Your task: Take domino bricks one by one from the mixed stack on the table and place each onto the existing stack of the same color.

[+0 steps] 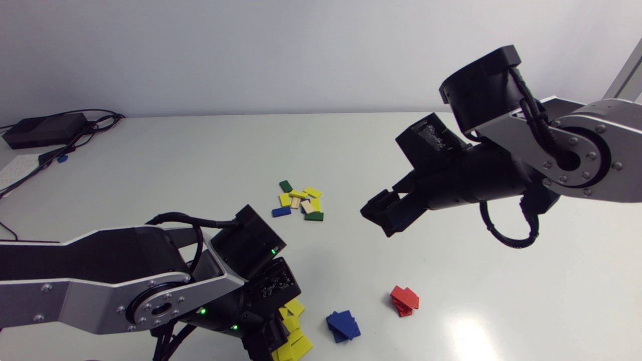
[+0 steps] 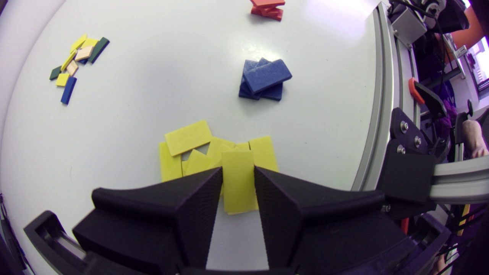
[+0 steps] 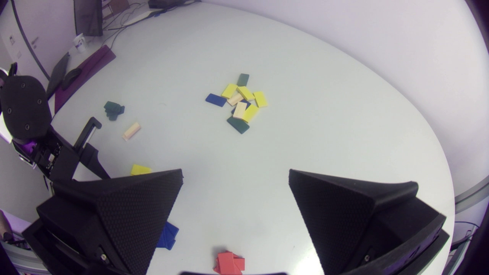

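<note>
The left claw, clamped on a yellow brick by its long sides, hangs low over the loose yellow stack at the near edge of the desk, left of the middle, the brick's far end overlapping the stack. The step in hand appears to be the set-down. Doing it well likely means lowering until the brick lies flat on the pieces beneath, then parting the fingers only slightly, so that neither wedge nudges the sprawled yellow pieces on either side. A straight lift clear should follow, steering away from the blue stack next along the near edge toward the right and the red stack beyond it. The right claw, its fingers wide apart and holding nothing, hovers above the desk's right half, facing the mixed stack near the desk's middle, where yellow, green, blue and wood-coloured bricks lie.
</note>
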Controlling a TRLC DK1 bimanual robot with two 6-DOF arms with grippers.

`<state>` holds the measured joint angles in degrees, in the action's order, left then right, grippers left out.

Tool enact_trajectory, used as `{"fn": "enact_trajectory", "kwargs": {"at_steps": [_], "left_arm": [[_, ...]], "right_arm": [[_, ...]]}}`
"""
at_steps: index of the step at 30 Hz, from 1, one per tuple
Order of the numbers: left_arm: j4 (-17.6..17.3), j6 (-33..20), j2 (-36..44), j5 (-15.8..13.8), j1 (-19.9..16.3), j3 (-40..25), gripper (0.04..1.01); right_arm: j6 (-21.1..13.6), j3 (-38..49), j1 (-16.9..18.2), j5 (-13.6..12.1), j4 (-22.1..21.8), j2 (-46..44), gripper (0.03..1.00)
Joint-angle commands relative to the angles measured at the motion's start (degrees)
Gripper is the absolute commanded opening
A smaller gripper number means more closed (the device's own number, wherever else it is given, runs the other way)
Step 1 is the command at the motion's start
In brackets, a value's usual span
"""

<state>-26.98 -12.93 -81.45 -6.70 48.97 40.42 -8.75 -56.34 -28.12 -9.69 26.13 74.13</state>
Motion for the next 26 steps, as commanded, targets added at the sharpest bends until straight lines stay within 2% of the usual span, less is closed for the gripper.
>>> {"fn": "enact_trajectory", "kwargs": {"at_steps": [1,13,17,20,22,26], "left_arm": [[0.4,-1.9,-1.4,-0.3,-1.2,-0.2,0.323],[1.6,-2.4,-2.5,-0.3,-1.7,-0.1,0.341],[1.5,-2.5,-2.4,-0.3,-1.7,-0.1,0.579],[1.5,-2.5,-2.2,-0.3,-1.7,-0.1,0.700],[1.5,-2.5,-2.0,-0.3,-1.7,0.0,0.833],[0.5,-2.5,-0.2,-0.2,-2.5,1.1,0.959]], "right_arm": [[1.2,1.4,-0.3,-0.2,-0.7,-0.5,0.974],[0.8,1.8,0.1,-0.2,-0.7,-0.6,0.974],[0.8,1.7,0.2,-0.3,-0.8,-0.6,0.974],[0.7,1.7,0.2,-0.3,-0.8,-0.5,0.974],[0.5,1.7,0.3,-0.4,-0.8,-0.3,0.974],[0.5,1.7,0.4,-0.6,-1.1,-0.1,0.974]]}}
